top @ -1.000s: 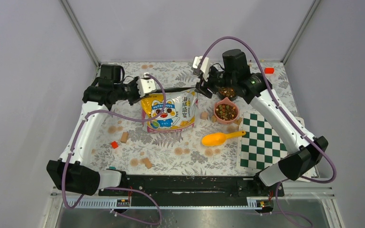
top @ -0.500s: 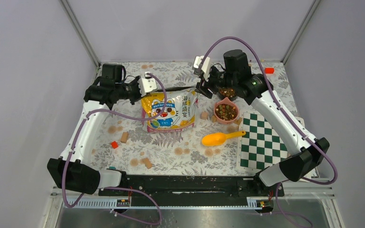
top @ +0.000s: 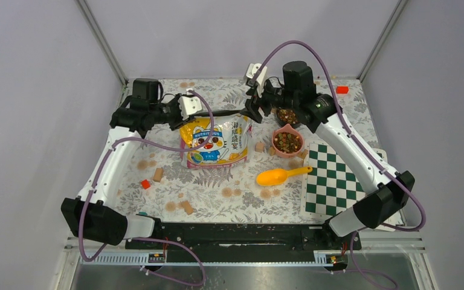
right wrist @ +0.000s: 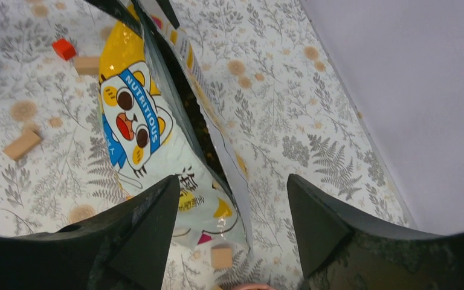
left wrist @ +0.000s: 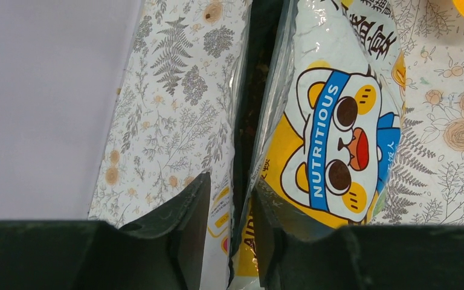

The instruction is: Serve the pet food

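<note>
The pet food fills a pink bowl (top: 287, 142) and a dark bowl (top: 288, 116) half under my right arm; more kibble (right wrist: 193, 115) shows inside the torn mouth of the yellow cat bag (top: 214, 142). The bag stands upright mid-table. My left gripper (top: 184, 119) (left wrist: 231, 181) straddles the bag's left top corner (left wrist: 241, 199); its jaws stand slightly apart, and the bag's two walls gape between them, not pinched. My right gripper (top: 252, 107) (right wrist: 232, 181) hovers open above the bag's right top corner (right wrist: 217, 211), holding nothing.
A yellow scoop (top: 278, 176) lies in front of the pink bowl. A green chessboard (top: 332, 181) sits at the right. Wooden cubes (top: 259, 145) (top: 157, 174) and red blocks (top: 145, 183) (top: 342, 89) are scattered about. Grey walls close the back and sides.
My left gripper closed on the bag's corner, then loosened. My right gripper spread wider and lifted back from the bag's right corner. The bag barely shifted.
</note>
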